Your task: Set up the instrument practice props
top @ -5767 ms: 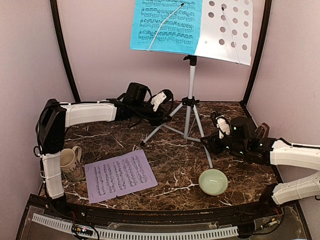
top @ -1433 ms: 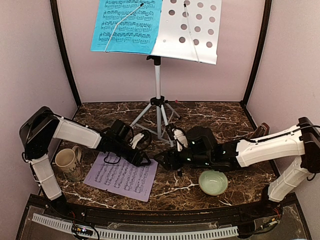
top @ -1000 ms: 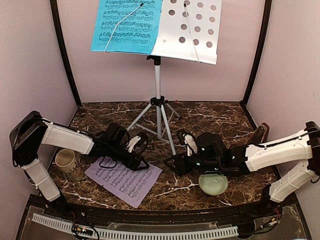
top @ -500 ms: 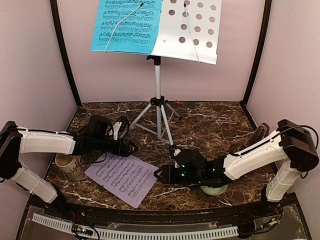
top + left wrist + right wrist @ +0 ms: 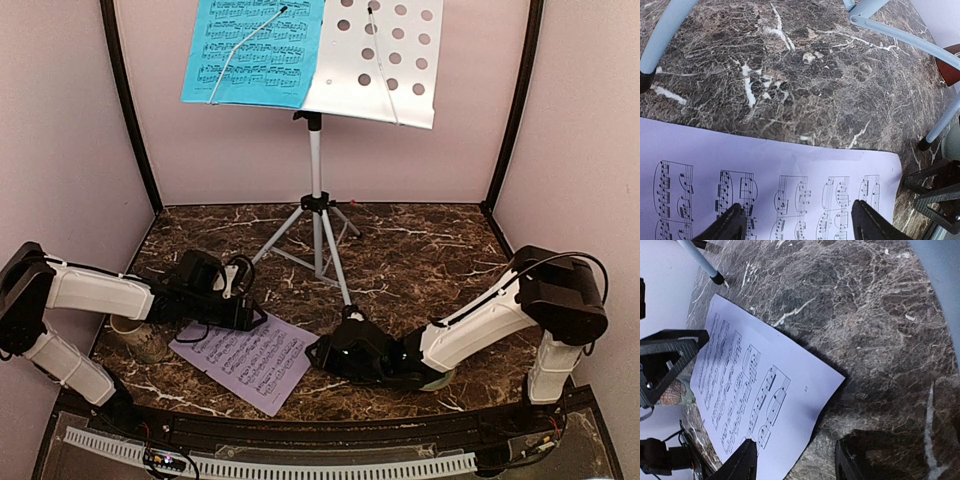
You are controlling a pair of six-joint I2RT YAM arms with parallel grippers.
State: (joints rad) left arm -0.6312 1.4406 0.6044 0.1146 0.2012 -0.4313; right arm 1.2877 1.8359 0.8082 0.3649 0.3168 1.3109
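Note:
The silver-white music stand (image 5: 316,225) stands at the back centre, and its perforated desk (image 5: 378,62) holds the blue sheet (image 5: 255,48) on its left half. The lilac sheet (image 5: 243,360) lies flat on the marble. My left gripper (image 5: 256,318) is open over the sheet's far edge, its fingertips (image 5: 799,226) astride the lilac sheet (image 5: 790,167). My right gripper (image 5: 320,352) is open at the sheet's right corner (image 5: 797,456): one finger is over the lilac sheet (image 5: 755,385), the other over bare marble. The reddish-brown metronome (image 5: 951,70) shows only in the left wrist view.
A beige mug (image 5: 135,338) stands at the left, behind my left arm. A pale green bowl (image 5: 437,378) lies mostly under my right forearm. A tripod leg (image 5: 900,35) reaches towards the sheet. Dark posts and pink walls enclose the table.
The stand was moved left and the lilac sheet was turned earlier. In the last half second my left gripper came down to the sheet's far edge and my right gripper lowered at its right corner.

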